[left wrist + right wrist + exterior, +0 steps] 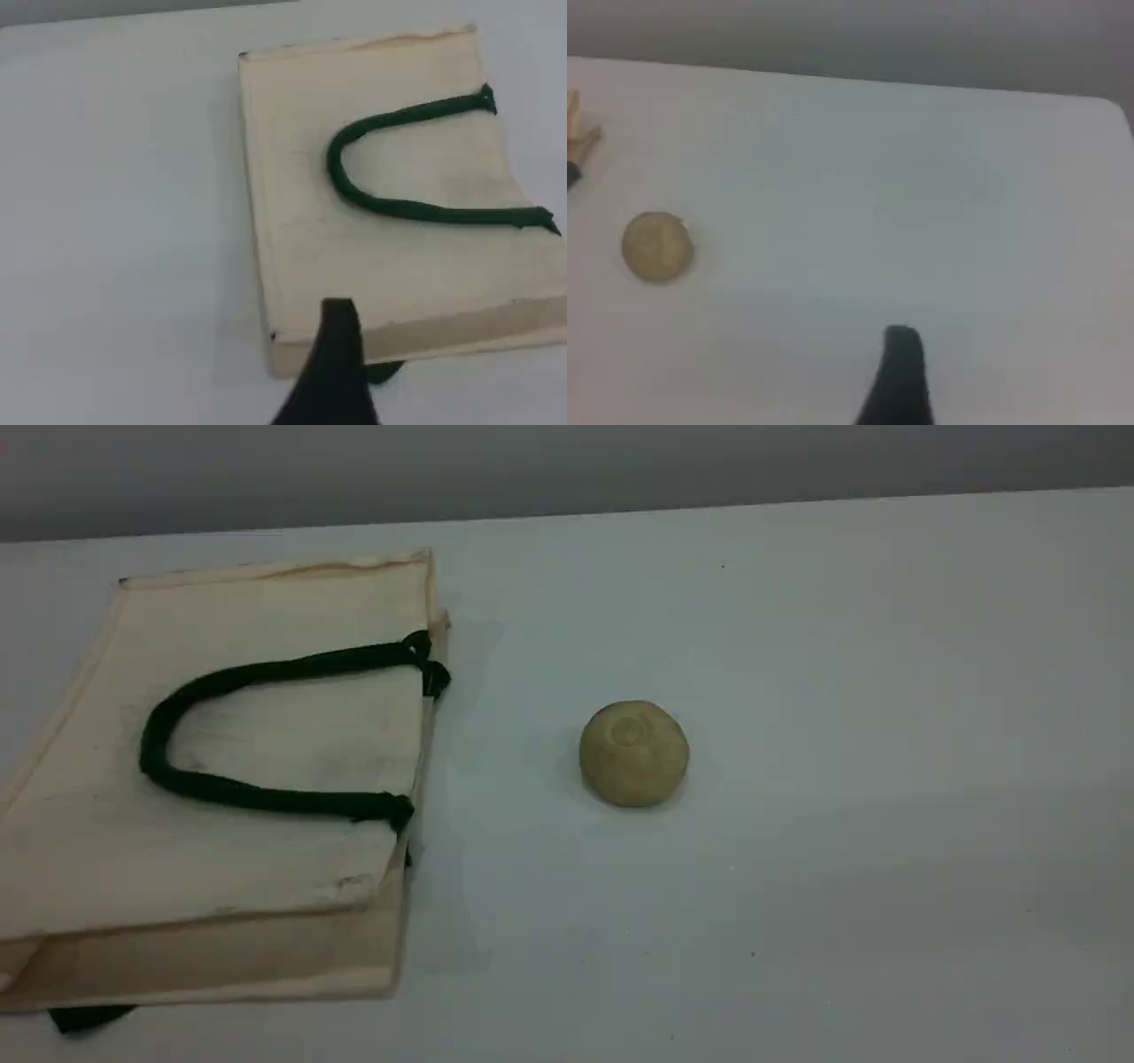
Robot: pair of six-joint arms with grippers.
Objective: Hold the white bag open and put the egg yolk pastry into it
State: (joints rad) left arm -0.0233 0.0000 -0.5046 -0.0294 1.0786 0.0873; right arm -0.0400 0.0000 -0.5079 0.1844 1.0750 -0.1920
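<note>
Nothing was done yet. The white bag (221, 779) lay flat at the left of the scene frame, mouth toward the centre and not visibly open, its rope handle (221, 682) resting on top. My left pincer (337, 354) hung high up, short of the bag's near edge, empty, jaws wide apart. The egg yolk pastry (633, 753) sat mid-frame on the worktop (886, 779), well apart from the bag. My right pincer (902, 372) was wide apart too, empty, pastry at its view's left. Left to do: opening the bag, picking the pastry, dropping it in.
</note>
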